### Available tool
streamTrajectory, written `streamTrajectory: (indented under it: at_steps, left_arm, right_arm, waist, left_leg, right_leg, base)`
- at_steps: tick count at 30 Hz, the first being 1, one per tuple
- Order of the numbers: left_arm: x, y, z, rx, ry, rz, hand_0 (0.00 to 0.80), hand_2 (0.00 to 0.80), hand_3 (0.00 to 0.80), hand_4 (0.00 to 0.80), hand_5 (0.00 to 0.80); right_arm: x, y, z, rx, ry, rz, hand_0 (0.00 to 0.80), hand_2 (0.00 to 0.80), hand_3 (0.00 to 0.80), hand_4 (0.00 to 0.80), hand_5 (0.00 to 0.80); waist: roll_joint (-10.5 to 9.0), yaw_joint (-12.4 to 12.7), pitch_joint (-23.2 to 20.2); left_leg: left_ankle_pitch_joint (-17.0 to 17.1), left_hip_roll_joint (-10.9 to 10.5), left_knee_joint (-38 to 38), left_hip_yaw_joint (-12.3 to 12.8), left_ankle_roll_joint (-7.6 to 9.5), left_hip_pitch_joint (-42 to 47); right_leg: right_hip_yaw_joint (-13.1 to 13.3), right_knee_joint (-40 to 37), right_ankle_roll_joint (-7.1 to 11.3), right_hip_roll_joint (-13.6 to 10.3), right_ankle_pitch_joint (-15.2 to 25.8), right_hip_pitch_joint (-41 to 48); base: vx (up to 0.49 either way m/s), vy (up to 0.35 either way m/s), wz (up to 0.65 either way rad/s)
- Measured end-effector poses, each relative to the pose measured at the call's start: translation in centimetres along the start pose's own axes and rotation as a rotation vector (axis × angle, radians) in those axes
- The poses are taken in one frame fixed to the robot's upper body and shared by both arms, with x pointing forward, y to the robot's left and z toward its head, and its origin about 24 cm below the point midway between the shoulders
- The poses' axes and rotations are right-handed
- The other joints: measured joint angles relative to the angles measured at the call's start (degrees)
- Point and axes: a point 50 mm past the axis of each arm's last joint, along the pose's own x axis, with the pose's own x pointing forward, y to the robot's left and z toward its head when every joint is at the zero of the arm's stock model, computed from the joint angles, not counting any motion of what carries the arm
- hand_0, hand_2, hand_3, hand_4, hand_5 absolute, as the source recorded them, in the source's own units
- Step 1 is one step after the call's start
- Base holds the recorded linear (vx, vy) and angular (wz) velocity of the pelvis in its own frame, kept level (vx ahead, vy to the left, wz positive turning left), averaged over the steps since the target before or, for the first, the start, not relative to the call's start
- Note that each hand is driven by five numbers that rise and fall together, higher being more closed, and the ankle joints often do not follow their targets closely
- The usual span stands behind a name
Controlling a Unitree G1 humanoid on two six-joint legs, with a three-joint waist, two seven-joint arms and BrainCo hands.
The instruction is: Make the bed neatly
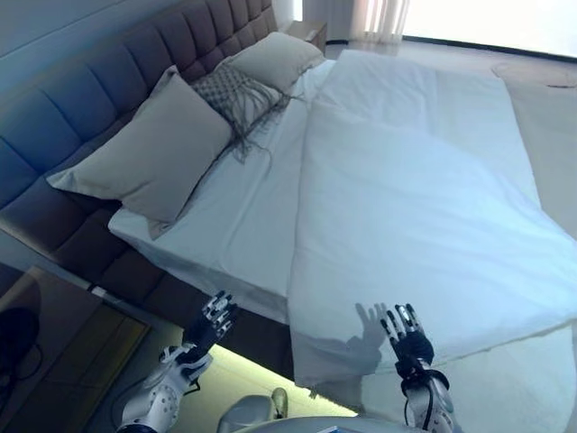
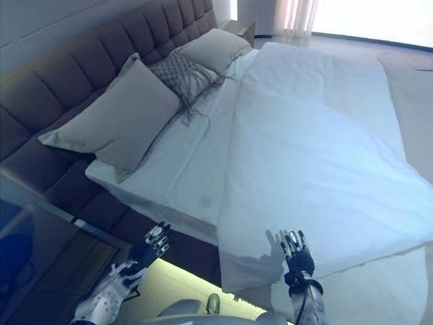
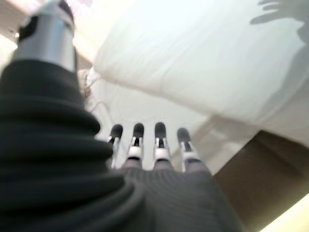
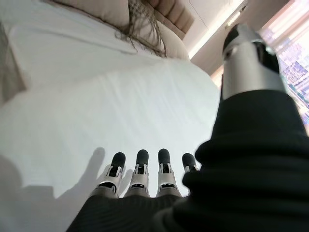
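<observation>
My left hand (image 1: 209, 327) and right hand (image 1: 407, 336), fingers straight and holding nothing, hover at the white duvet's (image 1: 424, 216) near edge, well away from the pillows (image 1: 153, 153).

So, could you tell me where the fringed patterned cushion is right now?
In the left eye view the fringed patterned cushion lies at the head of the bed, against the headboard, between the near large pillow and the far pillow.
</observation>
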Motion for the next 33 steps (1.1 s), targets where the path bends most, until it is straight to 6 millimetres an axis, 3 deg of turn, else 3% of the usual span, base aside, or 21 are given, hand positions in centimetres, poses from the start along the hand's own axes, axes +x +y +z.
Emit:
streamTrajectory:
  at_steps: [2, 3, 7, 10, 12, 19, 25, 33]
  left_arm:
    - [-0.2, 0.4, 0.3, -0.003, -0.012, 0.017, 0.0, 0.0, 0.0, 0.0, 0.0]
    - [-0.4, 0.7, 0.5, 0.002, -0.018, 0.028, 0.0, 0.0, 0.0, 0.0, 0.0]
    - [-0.8, 1.2, 0.2, 0.0, -0.011, 0.051, 0.0, 0.0, 0.0, 0.0, 0.0]
    - [-0.7, 0.9, -0.5, -0.016, 0.006, 0.046, 0.0, 0.0, 0.0, 0.0, 0.0]
    - [-0.6, 1.0, -1.0, -0.033, 0.016, 0.053, 0.0, 0.0, 0.0, 0.0, 0.0]
    - [-0.7, 1.3, -0.4, -0.022, -0.007, 0.06, 0.0, 0.0, 0.0, 0.0, 0.0]
    - [-0.7, 1.2, -0.6, -0.029, -0.009, 0.055, 0.0, 0.0, 0.0, 0.0, 0.0]
    - [-0.4, 1.3, 0.5, -0.006, -0.048, 0.062, 0.0, 0.0, 0.0, 0.0, 0.0]
  right_arm:
    - [0.3, 0.1, 0.1, 0.001, -0.006, -0.02, 0.0, 0.0, 0.0, 0.0, 0.0]
    - [0.4, 0.2, 0.2, 0.002, -0.012, -0.026, 0.0, 0.0, 0.0, 0.0, 0.0]
    - [1.2, 0.2, 0.7, 0.006, -0.031, -0.061, 0.0, 0.0, 0.0, 0.0, 0.0]
    - [1.7, 0.3, 1.0, 0.005, -0.038, -0.093, 0.0, 0.0, 0.0, 0.0, 0.0]
    - [1.8, 0.5, 1.0, 0.008, -0.04, -0.108, 0.0, 0.0, 0.0, 0.0, 0.0]
    - [1.6, 0.2, 0.7, 0.011, -0.031, -0.122, 0.0, 0.0, 0.0, 0.0, 0.0]
    - [1.7, 0.2, 0.8, 0.012, -0.035, -0.129, 0.0, 0.0, 0.0, 0.0, 0.0]
    - [1.6, 0.7, 0.0, 0.029, -0.02, -0.124, 0.0, 0.0, 0.0, 0.0, 0.0]
  waist:
    - [0.85, 0.1, -0.1]
    - [1.05, 0.2, -0.1]
    - [0.71, 1.6, -1.1]
    - [1.39, 2.1, -1.2]
    - [1.42, 2.0, -1.2]
    - [0.06, 1.6, -1.8]
    - [0.8, 1.8, -2.1]
    - [0.71, 1.4, -1.9]
  left_leg:
    - [0.0, 0.8, -0.9, -1.1, 0.44, 2.1]
    - [0.0, 1.1, -1.5, -1.4, 0.63, 2.9]
    - [0.0, 1.6, -1.5, -1.6, 0.57, 2.7]
    - [0.3, 1.7, -1.4, -1.3, 0.12, 2.3]
    - [0.3, 1.3, -1.2, -1.1, 0.16, 2.1]
    - [1.3, 1.4, -2.3, -1.1, 1.06, 1.6]
    - [2.9, 2.3, -3.7, -1.6, 0.17, 1.4]
    - [3.3, 2.0, -3.9, -1.4, 0.69, 1.7]
  right_leg:
    - [-0.4, 5.3, 0.42, 0.0, 3.1, -1.2]
    - [-1.2, 6.6, 0.43, 0.2, 2.5, -2.0]
    - [-4.9, 2.5, 0.34, 0.7, 2.9, -0.8]
    - [-5.6, -1.6, 1.18, 1.5, 2.3, 0.3]
    - [-6.2, -0.3, 1.12, 1.0, 2.4, -0.8]
    - [-5.2, 3.7, -0.29, 0.3, 2.5, -2.2]
    - [-4.8, -2.6, 0.1, 2.8, 2.3, -0.8]
    - [-4.6, 4.4, -0.92, 0.8, 3.7, -4.4]
  base:
    - [0.126, 0.019, 0.25]
    - [0.094, -0.034, 0.11]
    - [0.05, -0.036, 0.02]
    - [-0.014, 0.021, -0.1]
    - [-0.036, 0.036, -0.04]
    - [-0.011, -0.073, 0.01]
    - [-0.001, -0.013, -0.12]
    - [-0.014, -0.069, 0.0]
